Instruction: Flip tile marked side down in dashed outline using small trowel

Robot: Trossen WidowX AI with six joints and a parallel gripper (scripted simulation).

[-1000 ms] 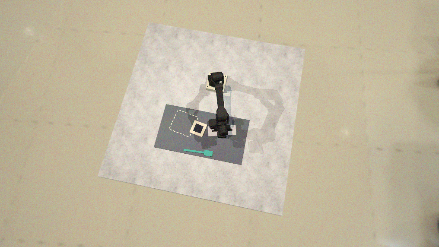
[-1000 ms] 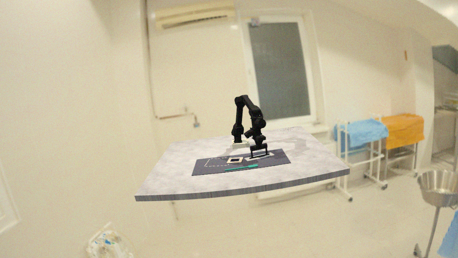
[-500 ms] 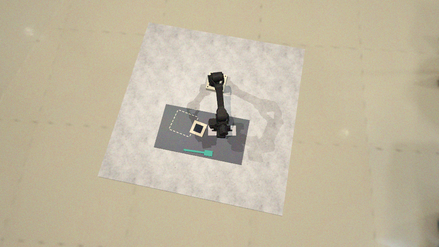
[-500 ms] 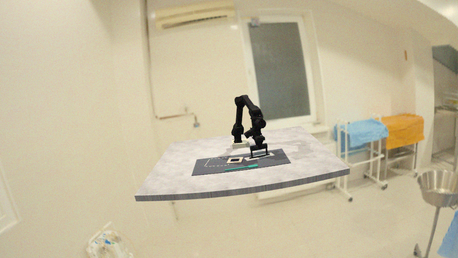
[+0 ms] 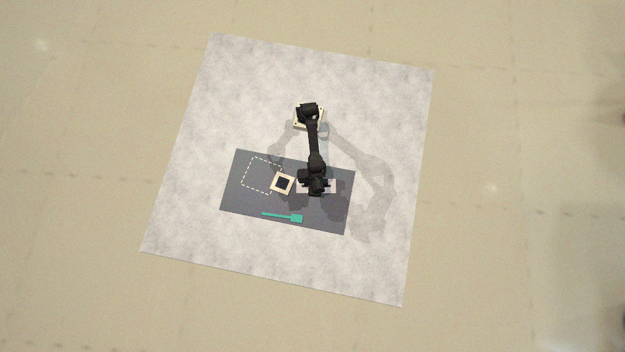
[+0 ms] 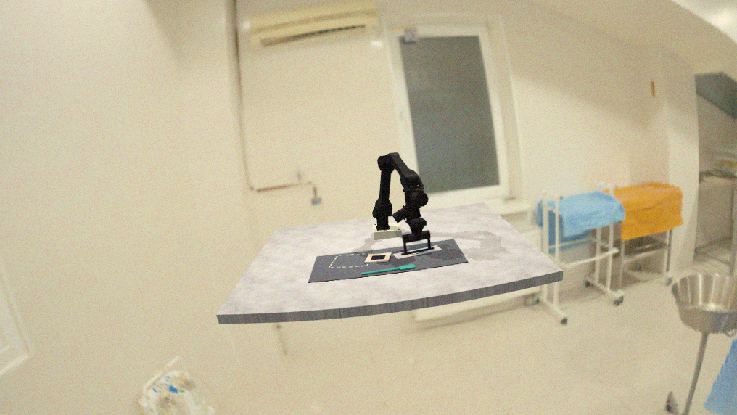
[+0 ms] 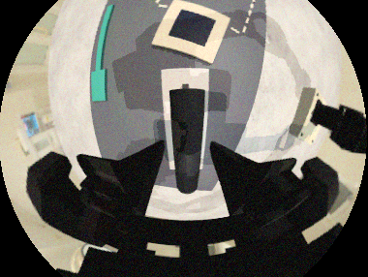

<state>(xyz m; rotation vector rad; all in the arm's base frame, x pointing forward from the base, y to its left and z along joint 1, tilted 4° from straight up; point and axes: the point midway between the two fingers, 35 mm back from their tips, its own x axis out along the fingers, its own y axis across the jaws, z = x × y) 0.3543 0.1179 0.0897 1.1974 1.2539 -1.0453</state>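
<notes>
The tile (image 5: 282, 183) (image 6: 379, 257) (image 7: 192, 27) lies flat, dark marked side up, over the right side of the dashed outline (image 5: 254, 157). A turquoise trowel-like tool (image 5: 296, 218) (image 6: 406, 267) (image 7: 99, 85), with a thin handle and small square blade, lies flat near the mat's front edge. A trowel-like tool with a white rectangular plate (image 5: 300, 188) (image 6: 437, 249) (image 7: 166, 79) and raised black handle appears flat on the mat, right of the tile. My gripper (image 5: 315, 185) (image 6: 416, 234) (image 7: 187, 143) is open, its fingers either side of that black handle with gaps. The arm hides much of it in the top view.
The dark grey mat (image 5: 231, 192) (image 6: 453, 257) lies on the pale table (image 5: 183, 218) (image 6: 268, 299). The arm's cream base (image 5: 299, 127) (image 6: 386, 234) stands behind the mat. The table's front edge is beyond the turquoise tool.
</notes>
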